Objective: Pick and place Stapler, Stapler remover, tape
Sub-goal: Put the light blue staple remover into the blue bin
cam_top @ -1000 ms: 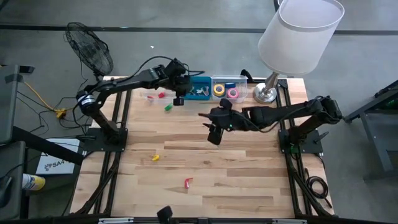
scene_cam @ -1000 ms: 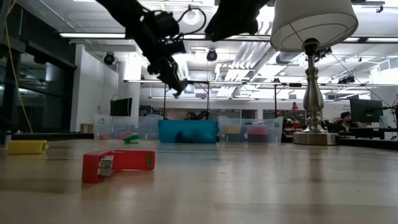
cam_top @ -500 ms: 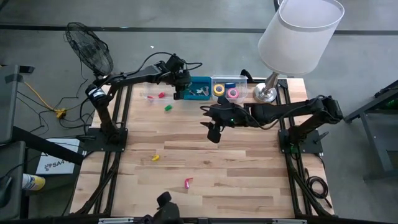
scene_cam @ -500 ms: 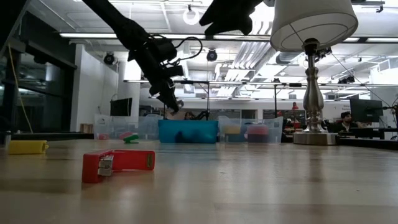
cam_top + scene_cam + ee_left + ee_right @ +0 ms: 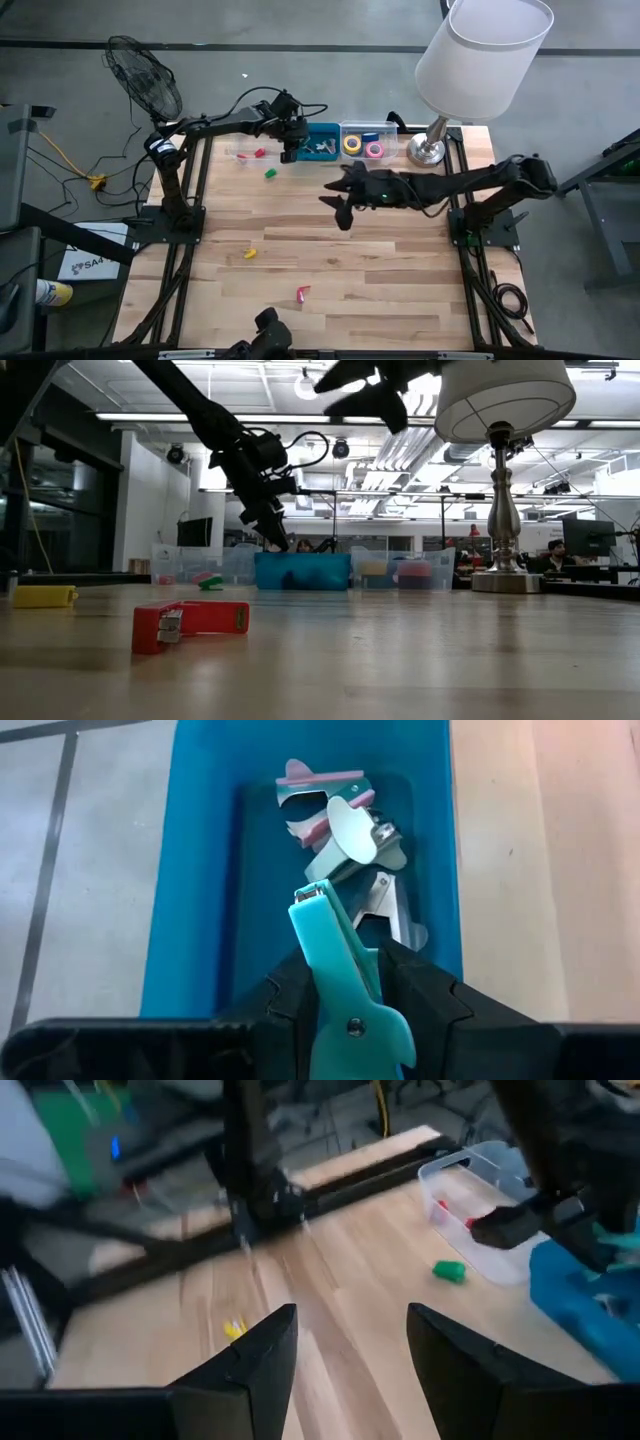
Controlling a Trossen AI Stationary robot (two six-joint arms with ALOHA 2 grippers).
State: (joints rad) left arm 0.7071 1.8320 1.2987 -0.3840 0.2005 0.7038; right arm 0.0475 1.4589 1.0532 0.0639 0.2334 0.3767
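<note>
Now the left gripper, which hung above the table short of the bins a second ago, has come over the blue bin at the table's far edge, its fingers clamped on a teal staple remover, so the drop looks close. Hard plastic wings and bright steel claws of other removers lie heaped in the smooth-walled bin; ring-shaped tape rolls sit in the clear bin beside it, and a blocky red stapler lies near the table's front edge. Meanwhile the right gripper has turned at the wrist above mid-table, fingers apart and empty.
</note>
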